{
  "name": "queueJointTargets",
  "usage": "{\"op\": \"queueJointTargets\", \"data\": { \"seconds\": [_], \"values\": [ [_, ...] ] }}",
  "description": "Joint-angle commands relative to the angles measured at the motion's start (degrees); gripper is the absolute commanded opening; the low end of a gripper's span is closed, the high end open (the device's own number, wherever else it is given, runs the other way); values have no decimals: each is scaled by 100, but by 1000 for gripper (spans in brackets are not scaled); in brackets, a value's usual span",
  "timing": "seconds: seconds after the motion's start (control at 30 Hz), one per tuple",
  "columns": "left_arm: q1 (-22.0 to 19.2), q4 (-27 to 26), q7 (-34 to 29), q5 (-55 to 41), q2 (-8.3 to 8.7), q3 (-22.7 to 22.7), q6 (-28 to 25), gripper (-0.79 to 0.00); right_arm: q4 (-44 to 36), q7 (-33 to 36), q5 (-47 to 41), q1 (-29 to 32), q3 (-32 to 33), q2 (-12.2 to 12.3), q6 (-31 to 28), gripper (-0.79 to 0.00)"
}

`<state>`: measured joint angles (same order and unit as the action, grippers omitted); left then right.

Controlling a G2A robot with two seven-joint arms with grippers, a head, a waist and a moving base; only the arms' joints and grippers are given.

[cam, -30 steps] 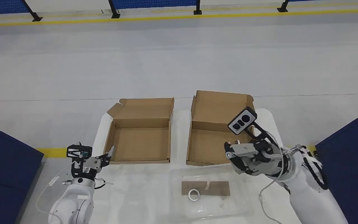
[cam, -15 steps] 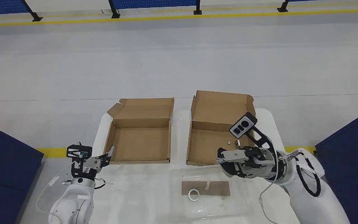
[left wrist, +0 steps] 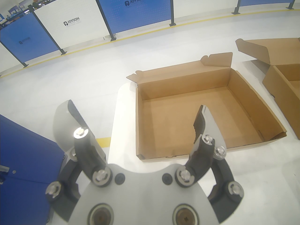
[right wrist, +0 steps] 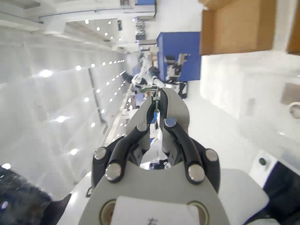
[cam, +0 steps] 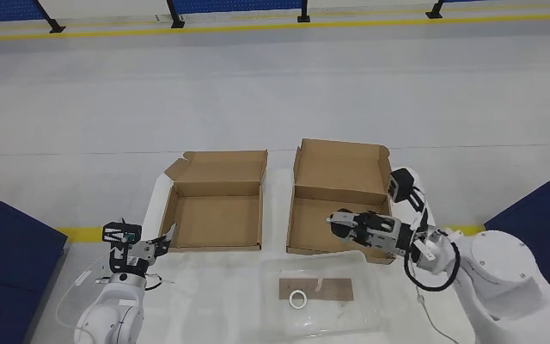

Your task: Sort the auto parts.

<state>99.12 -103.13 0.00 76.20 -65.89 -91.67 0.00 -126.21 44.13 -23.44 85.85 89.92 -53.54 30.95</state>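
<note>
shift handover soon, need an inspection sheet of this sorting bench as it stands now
surface: white table, carrying two boxes and a tray
job's things: two open cardboard boxes, left box empty inside, right box beside it; clear tray at the near edge, holding a brown strip and a white ring
clutter: nothing seen
hands: left hand open, by the left box's near corner; right hand shut on a small metal part, over the right box
cables: black cable loops at the right arm's wrist
surroundings: pale floor, yellow line, blue panels
</note>
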Motion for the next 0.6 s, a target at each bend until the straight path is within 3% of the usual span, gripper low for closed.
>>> {"op": "queueJointTargets", "data": {
  "seconds": [0.0,0.33,0.57],
  "values": [
    [0,0,0,0,0,0,0,0,-11,-24,142,12,4,6,16,-785],
    [0,0,0,0,0,0,0,0,-14,-74,183,23,-6,5,-16,-785],
    [0,0,0,0,0,0,0,0,42,-504,1578,-154,-382,74,785,-785]
  ]
}}
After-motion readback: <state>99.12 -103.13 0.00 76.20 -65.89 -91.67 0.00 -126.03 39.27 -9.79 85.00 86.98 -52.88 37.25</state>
